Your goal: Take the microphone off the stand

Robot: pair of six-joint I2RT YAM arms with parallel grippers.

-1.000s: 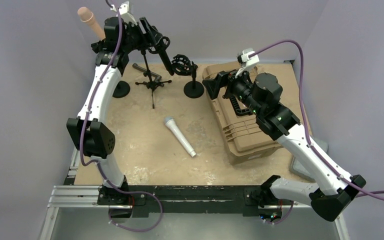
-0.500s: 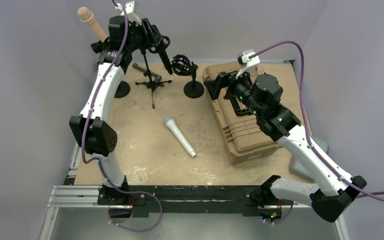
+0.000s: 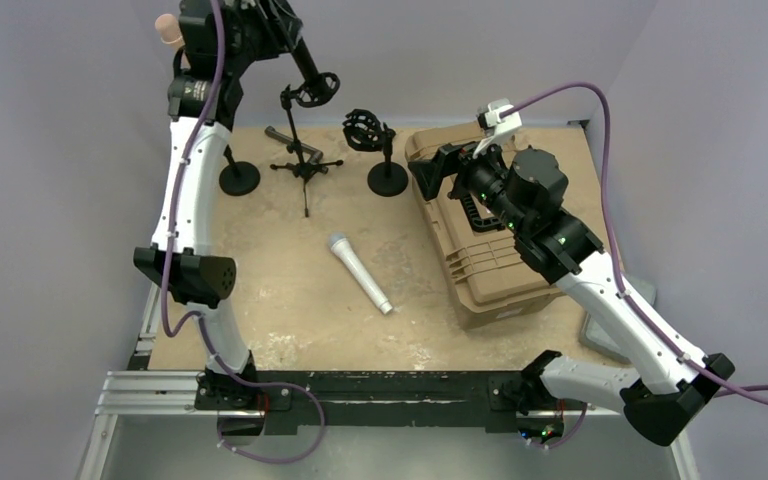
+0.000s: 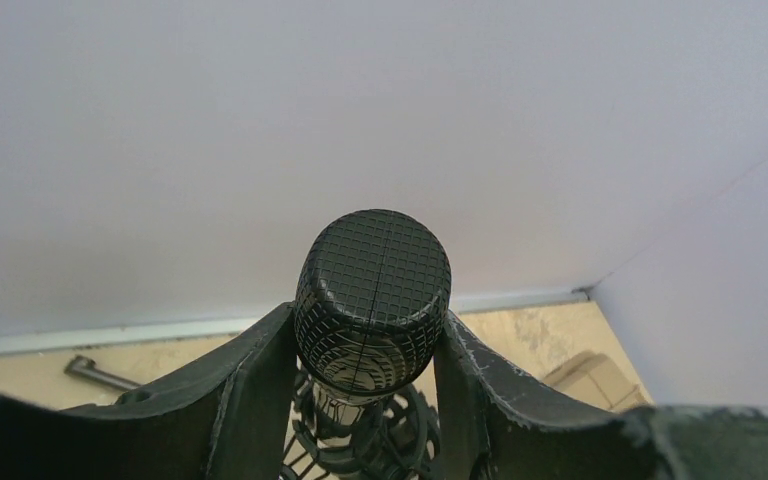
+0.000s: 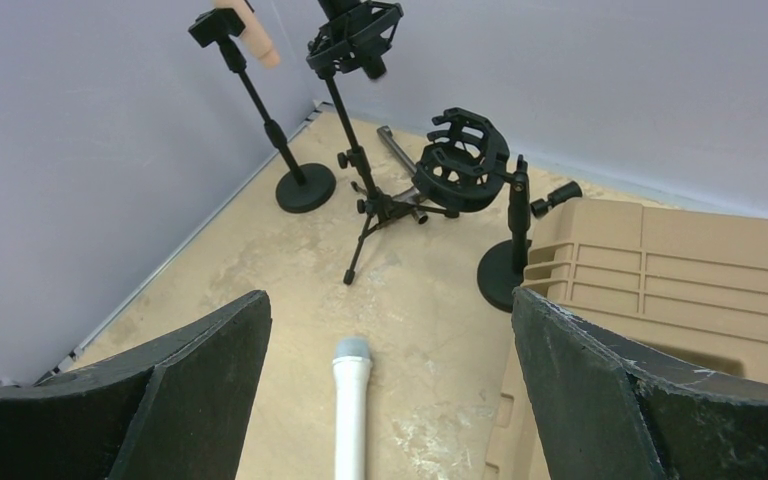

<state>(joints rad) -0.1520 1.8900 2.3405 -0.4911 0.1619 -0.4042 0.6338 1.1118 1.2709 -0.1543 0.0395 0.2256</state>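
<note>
My left gripper (image 3: 278,15) is raised high at the back left, shut on the mesh head of the black microphone (image 3: 300,55). In the left wrist view the head (image 4: 372,270) sits tight between both fingers (image 4: 260,390). The microphone slants down to the ring shock mount (image 3: 316,90) of the tripod stand (image 3: 305,165), and its lower end is still at the ring. In the right wrist view the mount (image 5: 355,30) shows a short black stub under it. My right gripper (image 3: 426,170) is open and empty over the left edge of the tan case.
A silver microphone (image 3: 360,272) lies mid-table, below my right gripper (image 5: 388,300). A second shock-mount stand (image 3: 387,178) with a round base stands right of the tripod. A third stand (image 3: 240,178) holds a beige object (image 3: 167,28). The tan case (image 3: 490,250) lies at the right.
My left arm has risen, drawing the black microphone up through the shock mount; only a short stub of its tail still hangs below the ring. The right arm has not moved.
</note>
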